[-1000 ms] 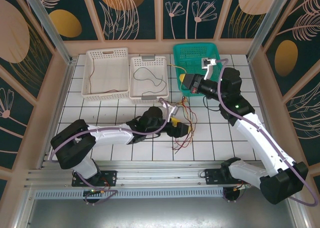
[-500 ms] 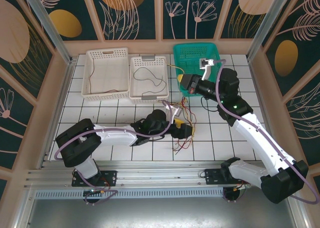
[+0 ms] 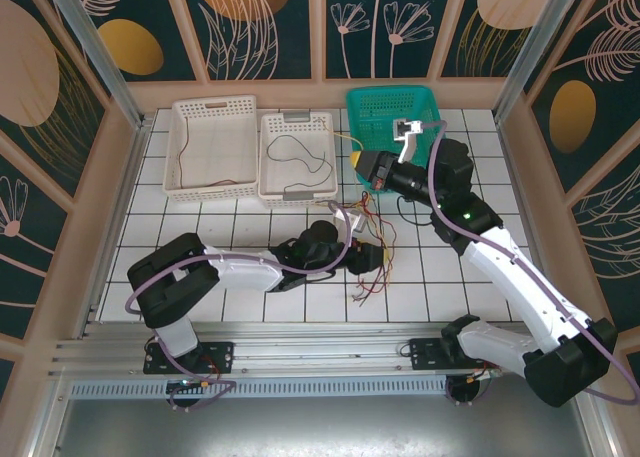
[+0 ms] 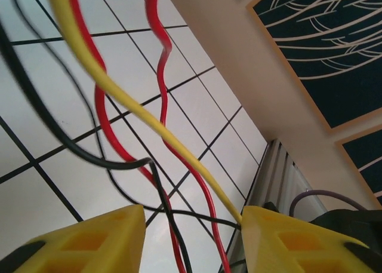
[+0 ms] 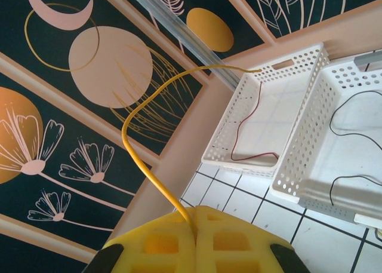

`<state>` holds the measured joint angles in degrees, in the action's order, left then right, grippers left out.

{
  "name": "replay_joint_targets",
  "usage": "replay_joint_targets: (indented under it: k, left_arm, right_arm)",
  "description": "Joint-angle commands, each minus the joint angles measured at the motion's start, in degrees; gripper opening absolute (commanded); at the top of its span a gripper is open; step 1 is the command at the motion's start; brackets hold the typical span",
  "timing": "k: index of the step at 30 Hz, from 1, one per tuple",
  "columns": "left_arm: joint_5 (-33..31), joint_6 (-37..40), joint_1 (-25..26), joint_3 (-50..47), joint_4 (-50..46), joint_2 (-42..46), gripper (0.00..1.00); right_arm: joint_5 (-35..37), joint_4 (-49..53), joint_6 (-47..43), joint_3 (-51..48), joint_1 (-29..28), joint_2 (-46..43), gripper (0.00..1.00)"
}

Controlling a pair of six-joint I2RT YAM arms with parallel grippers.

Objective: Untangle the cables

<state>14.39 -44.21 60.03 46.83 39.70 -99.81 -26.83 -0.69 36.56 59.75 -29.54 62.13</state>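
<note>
- left gripper first: its two yellow fingers sit apart with nothing pinched, low over the white tiled table
- through that gap in the wrist view you get red strands, a yellow strand that brushes the inner edge of one finger, and a black strand
- from above that's the loose tangle of cables lying mid-table, right where the left arm's tip is
- right gripper is clamped tight on a yellow cable, which comes out of the seam between the fingers and arcs up and over
- from the top cam it sits at the near-left corner of the green basket, just behind the tangle
- left of it are two white baskets: the far-left basket has a reddish wire in it, and the middle basket has a thin black wire
</note>
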Motion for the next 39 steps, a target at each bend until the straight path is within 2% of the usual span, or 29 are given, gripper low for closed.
replay_joint_targets:
  k: [1,11,21,24,25,26,28,31,35,37,39]
  left_arm:
    - [-0.15,0.08,0.35,1.09,1.64,-0.59,0.34]
    - [-1.24,0.08,0.44,-2.70,2.48,1.27,0.01]
    - [-2.54,1.22,0.44,-9.70,4.02,9.09,0.00]
    - [-0.38,1.00,0.44,-11.17,4.61,10.67,0.00]
    - [0.85,0.77,0.44,-11.73,5.38,10.93,0.08]
    - [2.09,0.48,0.43,-12.14,5.73,11.19,0.24]
    - [3.92,0.43,0.44,-12.84,6.08,11.71,0.44]
    - [6.06,1.95,0.92,-13.98,4.97,13.49,0.58]
    - [8.54,5.02,1.19,-14.59,0.87,17.05,0.67]
    - [7.97,6.30,1.16,-14.14,-1.86,18.77,0.74]
    - [6.79,7.63,1.20,-12.27,-5.27,18.86,0.76]
  right_arm:
    - [0.44,-3.01,0.89,0.68,-0.76,-0.43,0.00]
    - [1.66,-2.04,0.45,0.86,-0.96,-1.18,0.00]
    - [5.14,-0.30,-0.83,-0.54,-0.70,-2.63,0.00]
    - [5.34,-0.65,-0.71,-1.27,-0.70,-2.64,0.00]
    - [5.06,-0.92,-0.53,-1.47,-0.69,-2.55,0.00]
    - [4.70,-1.27,-0.32,-1.64,-0.66,-2.43,0.00]
    - [4.42,-1.54,-0.21,-1.67,-0.61,-2.28,0.00]
    - [4.29,-1.50,-0.48,-1.34,-0.61,-1.98,0.00]
    - [3.34,-1.66,-0.53,-1.34,-0.61,-1.35,0.00]
    - [2.69,-1.99,-0.22,-1.38,-0.68,-0.97,0.00]
    - [2.40,-2.64,0.30,-1.79,-0.69,-0.93,0.00]
